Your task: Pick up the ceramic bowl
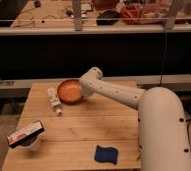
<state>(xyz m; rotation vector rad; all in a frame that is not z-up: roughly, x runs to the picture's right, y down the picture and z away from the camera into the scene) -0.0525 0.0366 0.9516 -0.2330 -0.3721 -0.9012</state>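
Note:
The ceramic bowl (69,91) is round, shallow and orange. It hangs tilted over the far left part of the wooden table (89,130), its inside facing the camera. My gripper (82,90) is at the bowl's right rim, shut on it, and is mostly hidden behind the white wrist. The white arm (119,95) reaches in from the right.
A small pale bottle (54,101) lies just left of the bowl. A white cup with a red-and-white packet on top (26,135) stands near the front left corner. A blue sponge (107,154) lies at the front. A cluttered bench (104,20) runs behind the table.

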